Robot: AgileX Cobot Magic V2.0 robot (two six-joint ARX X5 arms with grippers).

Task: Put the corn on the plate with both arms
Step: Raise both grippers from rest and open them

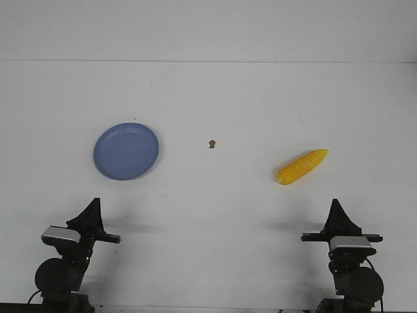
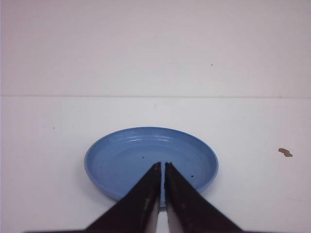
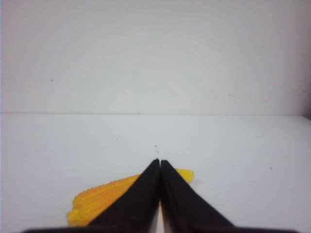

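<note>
The yellow corn [image 1: 301, 167] lies on the white table at the right, its thin tip pointing right and away. The blue plate [image 1: 126, 151] sits at the left and is empty. My left gripper [image 1: 92, 207] is shut and empty, near the table's front edge, short of the plate. My right gripper [image 1: 336, 208] is shut and empty, short of the corn. In the left wrist view the shut gripper [image 2: 162, 165] points at the plate [image 2: 126, 155]. In the right wrist view the shut gripper [image 3: 159, 161] covers the middle of the corn [image 3: 99, 199].
A tiny brown speck [image 1: 212, 143] lies on the table between the plate and the corn; it also shows in the left wrist view [image 2: 285, 152]. The table's far edge meets a white wall behind.
</note>
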